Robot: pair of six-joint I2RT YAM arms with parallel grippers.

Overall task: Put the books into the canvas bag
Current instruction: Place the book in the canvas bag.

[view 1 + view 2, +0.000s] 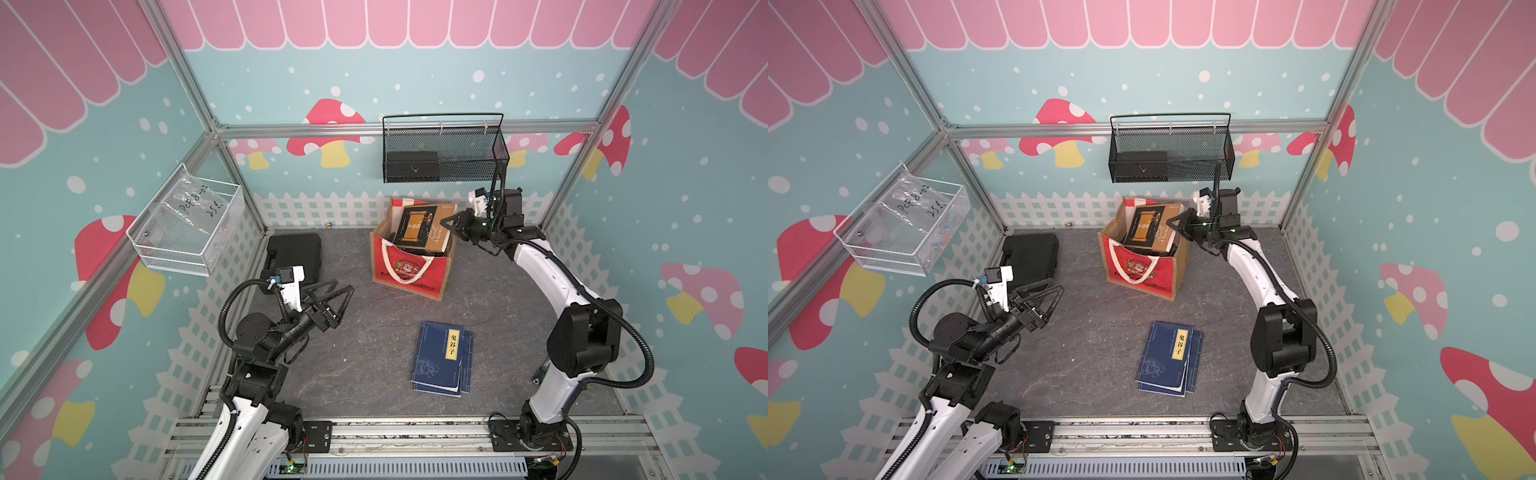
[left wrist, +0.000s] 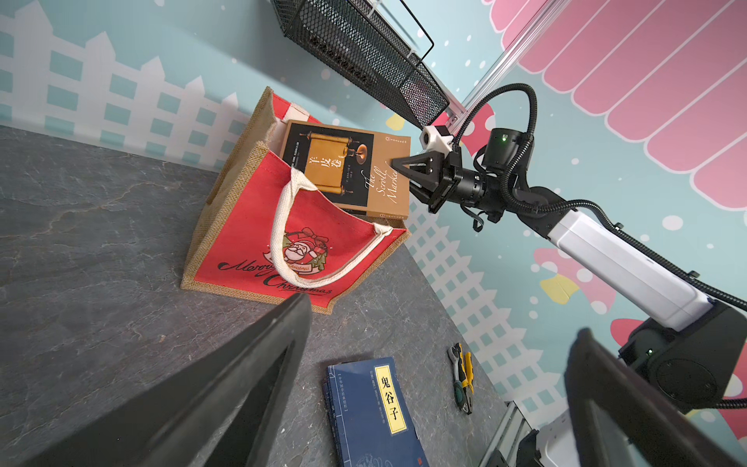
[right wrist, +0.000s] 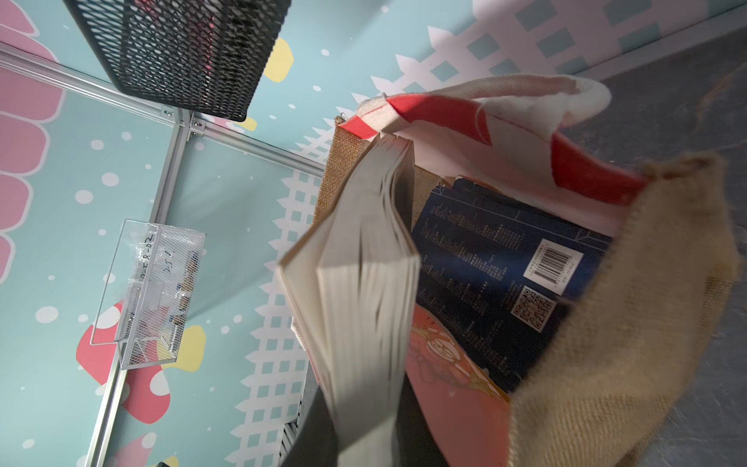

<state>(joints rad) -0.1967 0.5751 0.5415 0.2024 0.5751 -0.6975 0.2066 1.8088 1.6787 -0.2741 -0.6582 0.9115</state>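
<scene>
Right gripper [image 1: 448, 224] pinches the scroll book [image 1: 419, 228], tilted into the bag [image 1: 409, 278]. Only the right wrist view shows a blue book [image 3: 505, 263] beneath those jaws. Left gripper [image 1: 343, 305] gapes empty, blue stack [image 1: 442, 359] well ahead.

**Bag mouth blocked; mid-table free**

The scroll book [image 1: 424, 230] lies tilted across the mouth of the bag [image 1: 434, 272], covering most of it; the right gripper [image 1: 444, 222] pinches the book's edge on the right arm's side, filling that approach; a mesh basket [image 1: 444, 153] hangs on the wall above and behind the bag; bare table [image 1: 365, 353] lies between the bag, the blue books [image 1: 442, 359] and the wide-spread left gripper [image 1: 344, 287]; a case [image 1: 293, 255] fills the far left corner; pliers [image 2: 463, 378] lie near the right arm's base.
</scene>
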